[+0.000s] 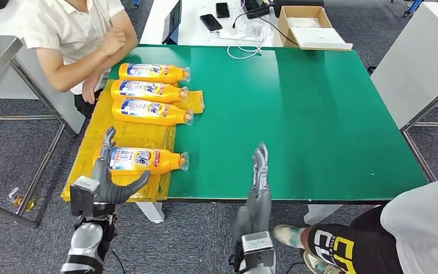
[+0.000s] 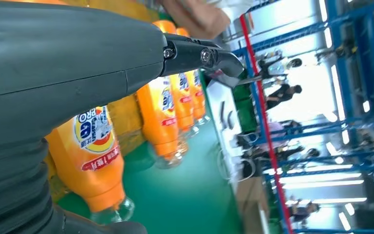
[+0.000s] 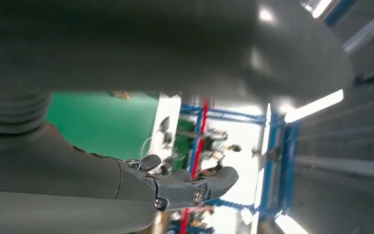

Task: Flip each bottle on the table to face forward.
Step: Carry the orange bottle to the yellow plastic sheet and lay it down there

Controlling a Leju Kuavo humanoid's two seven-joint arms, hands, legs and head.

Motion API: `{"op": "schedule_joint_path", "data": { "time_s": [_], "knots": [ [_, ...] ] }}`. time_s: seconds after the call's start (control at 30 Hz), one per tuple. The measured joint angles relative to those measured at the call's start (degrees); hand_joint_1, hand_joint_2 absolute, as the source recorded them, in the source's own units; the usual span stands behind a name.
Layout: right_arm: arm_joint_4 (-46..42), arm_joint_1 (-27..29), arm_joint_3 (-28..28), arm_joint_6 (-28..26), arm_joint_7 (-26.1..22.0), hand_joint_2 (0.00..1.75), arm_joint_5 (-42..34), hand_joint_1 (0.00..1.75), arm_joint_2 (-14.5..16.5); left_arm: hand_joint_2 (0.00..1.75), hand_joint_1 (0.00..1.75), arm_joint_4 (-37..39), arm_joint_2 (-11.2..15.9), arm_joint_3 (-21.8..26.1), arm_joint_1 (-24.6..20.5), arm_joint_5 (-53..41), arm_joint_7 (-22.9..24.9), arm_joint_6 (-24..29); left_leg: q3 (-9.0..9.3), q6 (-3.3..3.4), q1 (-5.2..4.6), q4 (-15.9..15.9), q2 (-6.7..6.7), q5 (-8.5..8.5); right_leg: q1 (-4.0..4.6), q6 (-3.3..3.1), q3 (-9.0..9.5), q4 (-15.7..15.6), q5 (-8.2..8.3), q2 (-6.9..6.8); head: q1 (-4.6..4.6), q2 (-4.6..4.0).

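Now, table: a green table (image 1: 296, 114) takes the middle of the head view, with a yellow sheet (image 1: 131, 134) on its left part.
Bottles: four orange bottles lie on their sides on the sheet, caps to the right. Three lie close together at upper left, top bottle (image 1: 153, 72), second bottle (image 1: 148, 91), third bottle (image 1: 151, 111). The near bottle (image 1: 145, 160) lies apart, at lower left.
Left hand: the left hand (image 1: 107, 180) is at lower left, spread wide, overlapping the base end of the near bottle in the head view. I cannot tell if it touches the bottle.
Right hand: the right hand (image 1: 259, 171) is at the lower centre, over the table's near edge, fingers straight and holding nothing.
Person: an arm (image 1: 82, 63) rests at the upper left.
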Motion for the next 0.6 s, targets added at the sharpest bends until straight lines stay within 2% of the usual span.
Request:
{"op": "schedule_joint_path", "data": {
  "time_s": [0.13,0.4,0.6],
  "knots": [
    [-0.77,0.5,-1.42,0.59,0.0,0.0,-0.5,0.0,0.41,1.75,0.0,-3.61,-0.31,0.0,2.17,0.46,0.01,-0.02,0.0,0.0,0.03,0.0,0.01,0.01,0.04,-0.01,-0.01,0.01,0.01,0.01,0.0,0.0],
    [-0.84,1.28,-3.52,0.47,0.07,0.0,0.03,0.0,1.34,1.75,0.0,-6.03,-0.57,0.08,3.44,0.54,0.69,1.42,0.0,0.0,0.03,0.0,0.02,0.01,0.04,-0.01,0.02,0.01,0.01,0.01,0.01,0.0],
    [1.64,2.02,-7.32,-5.35,1.48,0.0,-1.58,0.0,2.47,1.75,0.0,-9.1,-1.52,-0.13,7.45,0.39,2.76,4.91,-0.05,0.0,0.02,0.0,0.05,0.0,0.03,0.0,-0.07,0.0,0.0,0.03,0.01,0.0]
  ]
}}
